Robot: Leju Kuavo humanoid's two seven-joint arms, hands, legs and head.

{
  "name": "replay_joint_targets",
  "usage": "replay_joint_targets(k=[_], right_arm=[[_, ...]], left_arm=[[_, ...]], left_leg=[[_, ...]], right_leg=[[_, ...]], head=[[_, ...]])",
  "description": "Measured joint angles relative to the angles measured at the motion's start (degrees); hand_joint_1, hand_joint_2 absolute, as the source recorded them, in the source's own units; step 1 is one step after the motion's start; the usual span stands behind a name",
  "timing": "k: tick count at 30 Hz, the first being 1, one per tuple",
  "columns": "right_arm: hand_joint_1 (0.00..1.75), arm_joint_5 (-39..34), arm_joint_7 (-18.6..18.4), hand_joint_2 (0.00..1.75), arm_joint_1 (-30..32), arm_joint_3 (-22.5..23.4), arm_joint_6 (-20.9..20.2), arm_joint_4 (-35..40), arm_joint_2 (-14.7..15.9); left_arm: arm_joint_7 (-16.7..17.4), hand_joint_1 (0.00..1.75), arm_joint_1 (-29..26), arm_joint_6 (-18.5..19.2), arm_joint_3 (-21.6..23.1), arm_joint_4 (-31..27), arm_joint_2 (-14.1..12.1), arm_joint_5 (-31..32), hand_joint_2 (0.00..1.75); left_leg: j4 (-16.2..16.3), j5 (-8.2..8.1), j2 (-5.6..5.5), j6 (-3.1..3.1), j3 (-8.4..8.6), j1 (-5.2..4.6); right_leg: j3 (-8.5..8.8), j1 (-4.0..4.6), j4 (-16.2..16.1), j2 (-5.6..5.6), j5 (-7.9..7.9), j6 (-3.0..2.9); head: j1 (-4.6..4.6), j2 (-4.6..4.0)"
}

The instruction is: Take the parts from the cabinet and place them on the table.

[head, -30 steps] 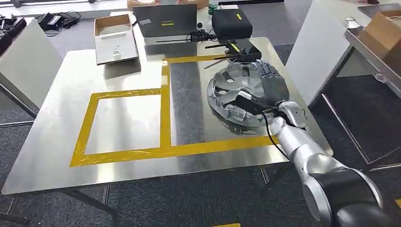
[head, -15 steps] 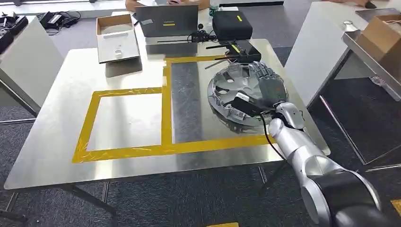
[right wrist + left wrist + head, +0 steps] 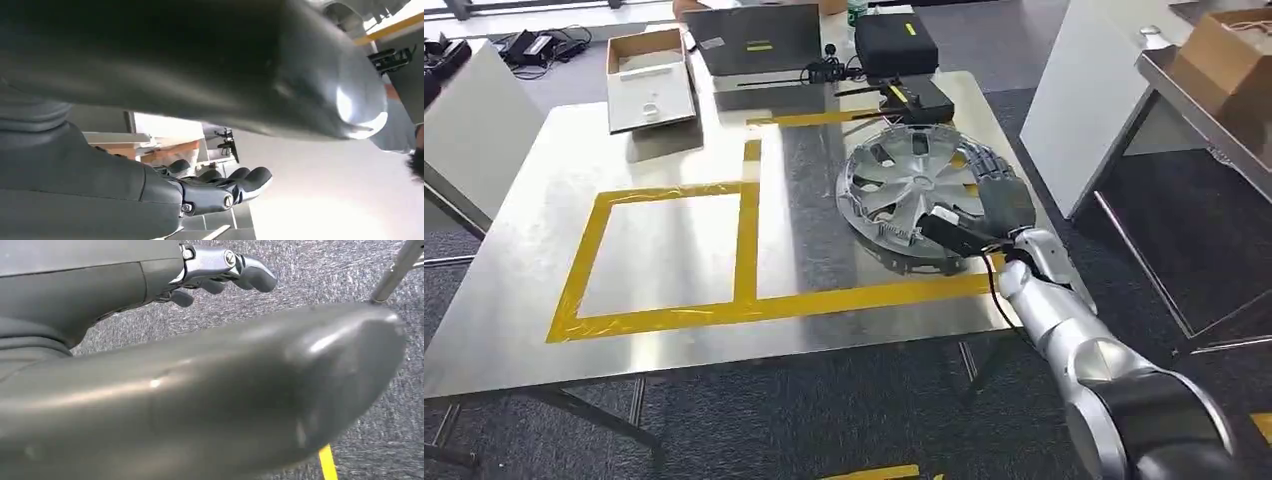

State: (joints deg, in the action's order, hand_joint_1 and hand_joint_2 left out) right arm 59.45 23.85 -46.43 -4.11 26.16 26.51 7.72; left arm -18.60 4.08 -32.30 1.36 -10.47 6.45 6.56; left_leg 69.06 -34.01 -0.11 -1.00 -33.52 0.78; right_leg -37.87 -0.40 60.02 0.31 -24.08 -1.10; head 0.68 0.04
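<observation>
A silver wheel cover (image 3: 911, 195) lies on the bench (image 3: 674, 250), inside the right taped square. The right hand (image 3: 996, 205) rests on its right rim, apparently gripping it. The left hand (image 3: 220, 270) hangs slack, holding nothing.

A silver right arm (image 3: 1064, 330) with a black elbow section is seen. A black cable runs along its forearm. The right hand (image 3: 999, 200) is dark grey, with a silver screwed finger bracket.
</observation>
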Motion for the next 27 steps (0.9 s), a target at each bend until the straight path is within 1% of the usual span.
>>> replay_joint_targets(k=[1,2,3,4,5,6,7,8,9,10,11,12,13,14,15,16,17,18,19,20,21,22,23,24,25,26,27], right_arm=[[0.0,0.0,0.0,0.0,0.1,0.2,0.1,0.0,0.2],[0.0,-0.1,0.0,0.0,0.3,0.3,0.2,0.1,0.3],[0.0,-0.1,0.1,0.0,0.4,0.3,0.3,0.1,0.6],[0.0,-0.1,0.2,0.0,0.5,0.4,0.3,0.1,0.7],[0.0,-0.2,0.2,0.0,0.6,0.4,0.3,0.2,0.8],[0.0,-0.2,0.2,0.0,0.7,0.5,0.3,0.3,0.8],[0.0,-0.2,0.2,0.0,0.8,0.6,0.3,0.5,1.1],[0.0,-0.2,0.2,0.0,0.9,0.7,0.3,0.5,1.4],[0.0,-0.2,0.2,0.0,0.9,0.7,0.2,0.5,1.6],[0.0,-0.3,0.2,0.0,0.9,0.8,0.3,0.5,1.7],[0.0,-0.3,0.2,0.0,1.0,0.8,0.2,0.5,1.7],[0.0,-0.3,0.2,0.0,1.3,0.9,0.2,0.5,1.7],[0.0,-0.3,0.2,0.0,1.6,1.0,0.3,0.5,1.7],[0.0,-0.3,0.2,0.0,1.7,1.1,0.3,0.5,1.7],[0.0,-0.3,0.3,0.0,1.7,1.3,0.3,0.6,1.7],[0.0,-0.3,0.4,0.0,1.7,1.4,0.3,0.8,1.9],[0.0,-0.3,0.5,0.0,1.7,1.5,0.3,1.0,1.9],[0.0,-0.4,0.6,0.0,1.7,1.6,0.3,1.2,2.0],[0.0,-0.4,0.7,0.0,1.8,1.6,0.3,1.2,2.2],[0.0,-0.6,0.8,0.0,1.7,1.7,0.3,1.2,2.4],[0.0,-0.7,0.9,0.0,1.7,1.7,0.3,1.2,2.4],[0.0,-0.7,1.1,0.0,1.8,1.7,0.3,1.3,2.4],[0.0,-0.7,1.2,0.0,1.7,1.7,0.4,1.4,2.4],[0.0,-0.7,1.2,0.0,1.8,1.7,0.4,1.5,2.4],[0.0,-0.7,1.2,0.0,1.8,1.7,0.5,1.6,2.4],[0.0,-0.7,1.2,0.0,1.8,1.7,0.5,1.6,2.4],[0.0,-0.7,1.2,0.0,1.8,1.7,0.5,1.6,2.5]], left_arm=[[0.1,0.0,0.1,0.1,0.0,0.0,-0.1,0.3,0.0],[0.3,0.0,0.3,0.2,0.0,0.0,-0.3,0.5,0.0],[0.4,0.0,0.3,0.3,0.0,0.0,-0.3,0.7,0.0],[0.5,0.0,0.3,0.3,0.0,0.0,-0.3,0.8,0.0],[0.6,0.0,0.3,0.3,0.0,0.0,-0.3,0.8,0.0],[0.6,0.0,0.3,0.3,0.0,0.0,-0.3,0.8,0.0],[0.6,0.0,0.3,0.3,0.1,0.0,-0.1,0.9,0.0],[0.6,0.0,0.6,0.3,0.1,-0.1,-0.2,0.9,0.0],[0.6,0.0,0.7,0.3,0.1,-0.1,-0.2,0.9,0.0],[0.6,0.0,0.7,0.3,0.1,-0.1,-0.1,1.0,0.0],[0.6,0.0,0.7,0.4,0.1,-0.1,-0.1,1.0,0.0],[0.6,0.0,0.7,0.4,0.1,-0.1,0.0,1.1,0.0],[0.7,0.0,0.7,0.5,0.1,-0.1,0.0,1.1,0.0],[0.8,0.0,0.7,0.5,0.1,-0.1,0.0,1.2,0.0],[0.8,0.0,0.7,0.5,0.1,-0.1,0.0,1.3,0.0],[0.9,0.0,0.7,0.5,0.1,-0.1,0.1,1.3,0.0],[0.9,0.0,0.8,0.5,0.1,-0.1,0.1,1.4,0.0],[1.0,0.0,0.8,0.5,0.1,-0.1,0.1,1.4,0.0],[0.9,0.0,0.9,0.5,0.1,-0.1,0.2,1.4,0.0],[1.0,0.0,0.9,0.5,0.1,-0.1,0.2,1.4,0.0],[1.0,0.0,0.9,0.5,0.1,-0.1,0.2,1.5,0.0],[1.1,0.0,0.8,0.5,0.1,-0.1,0.1,1.5,0.0],[1.1,0.0,0.8,0.6,0.1,-0.1,0.0,1.6,0.0],[1.1,0.0,0.9,0.6,0.1,-0.1,0.1,1.7,0.0],[1.1,0.0,0.9,0.6,0.1,-0.1,0.1,1.9,0.0],[1.2,0.0,1.0,0.6,0.1,-0.1,0.0,1.9,0.0],[1.3,0.0,1.0,0.6,0.1,-0.1,0.0,1.9,0.0]], left_leg=[[-5.7,2.33,-0.02,0.73,2.94,-0.34],[-9.4,1.92,-0.01,1.32,4.71,-0.74],[-9.2,2.91,0.16,0.73,4.77,-0.87],[-9.5,2.9,0.03,0.82,4.45,-1.11],[-9.4,2.98,0.02,1.13,3.93,-1.2],[-9.6,3.41,0.04,1.57,3.75,-1.2],[-10.6,4.46,0.26,2.11,3.48,-0.52],[-10.8,5.16,0.33,2.39,3.35,-0.64],[-10.8,5.76,0.28,2.77,2.73,-0.61],[-10.8,6.41,0.26,2.79,1.87,-0.61],[-10.7,6.85,0.3,2.79,1.23,-0.63],[-10.6,7.29,0.34,2.8,0.55,-0.63],[-10.4,7.65,0.39,2.75,-0.12,-0.62],[-10.1,7.95,0.42,2.66,-0.81,-0.6],[-9.8,8.19,0.43,2.5,-1.39,-0.59],[-9.5,8.39,0.44,2.29,-1.88,-0.57],[-9.1,8.56,0.47,2.06,-2.19,-0.59],[-9.1,8.9,0.36,1.62,-2.54,-0.74],[-9.1,9.08,0.35,1.34,-2.48,-0.74],[-9.0,9.42,0.28,0.93,-2.66,-0.68],[-9.4,9.85,0.28,0.56,-2.69,-0.6],[-9.4,10.12,0.25,0.13,-3.17,-0.83],[-8.6,8.92,0.14,-0.15,-3.59,-0.58],[-6.4,5.89,0.13,-0.28,-4.47,-0.6],[-2.6,2.43,0.14,-0.5,-5.62,-0.52],[1.0,-0.02,0.14,-0.65,-6.8,-0.45],[5.7,-2.07,0.14,-0.79,-7.72,-0.45]], right_leg=[[-0.02,0.03,0.0,0.0,0.2,0.12],[-0.09,0.06,0.0,-0.03,0.41,0.39],[-0.17,0.1,-0.1,-0.05,0.86,0.76],[-0.24,0.04,-0.1,-0.06,1.12,1.12],[-0.3,-0.15,-0.3,-0.07,1.59,1.54],[-0.28,-0.12,-0.7,-0.04,2.07,1.99],[-0.68,-0.09,-0.6,-0.02,2.25,2.33],[-1.25,-0.1,0.2,-0.07,0.38,2.68],[-2.21,-0.2,2.7,-0.08,-2.53,2.92],[-3.73,-0.23,7.4,-0.06,-6.04,3.26],[-4.87,-0.23,11.5,-0.07,-8.18,3.49],[-5.56,-0.24,14.9,-0.08,-9.27,3.67],[-5.29,-0.27,15.9,-0.08,-9.08,3.71],[-3.69,-0.34,14.3,-0.09,-7.82,3.73],[-0.73,-0.43,10.4,-0.1,-6.06,3.69],[2.98,-0.49,4.9,-0.13,-4.52,3.61],[5.85,-0.5,0.1,-0.14,-5.16,3.41],[6.08,0.08,0.1,0.03,-4.86,2.74],[5.71,0.14,0.1,0.1,-4.33,2.24],[5.64,0.17,-0.3,0.07,-4.59,1.79],[5.4,0.34,-0.3,0.06,-4.28,1.38],[5.11,-0.12,-0.7,-0.02,-3.58,0.77],[4.56,-0.23,-1.0,-0.16,-2.92,0.36],[3.94,-0.26,-1.1,-0.17,-2.39,-0.21],[3.22,-0.26,-1.1,-0.17,-1.82,-0.27],[2.63,-0.24,-1.1,-0.17,-1.36,-0.32],[1.74,-0.21,-1.0,-0.17,-0.67,-0.31]], head=[[0.0,0.0],[0.02,0.0],[0.09,0.0],[0.0,-0.02],[0.04,0.0],[0.0,0.0],[0.02,0.0],[0.09,0.0],[0.5,0.0],[0.63,0.0],[0.63,0.0],[0.63,-0.02],[0.66,0.0],[0.66,0.0],[0.66,0.0],[0.66,-0.02],[0.66,-0.02],[0.55,0.0],[0.68,0.0],[0.68,0.0],[0.66,0.0],[0.66,-0.02],[0.57,0.0],[0.39,-0.02],[0.24,0.0],[0.2,0.0],[0.22,-0.02]])
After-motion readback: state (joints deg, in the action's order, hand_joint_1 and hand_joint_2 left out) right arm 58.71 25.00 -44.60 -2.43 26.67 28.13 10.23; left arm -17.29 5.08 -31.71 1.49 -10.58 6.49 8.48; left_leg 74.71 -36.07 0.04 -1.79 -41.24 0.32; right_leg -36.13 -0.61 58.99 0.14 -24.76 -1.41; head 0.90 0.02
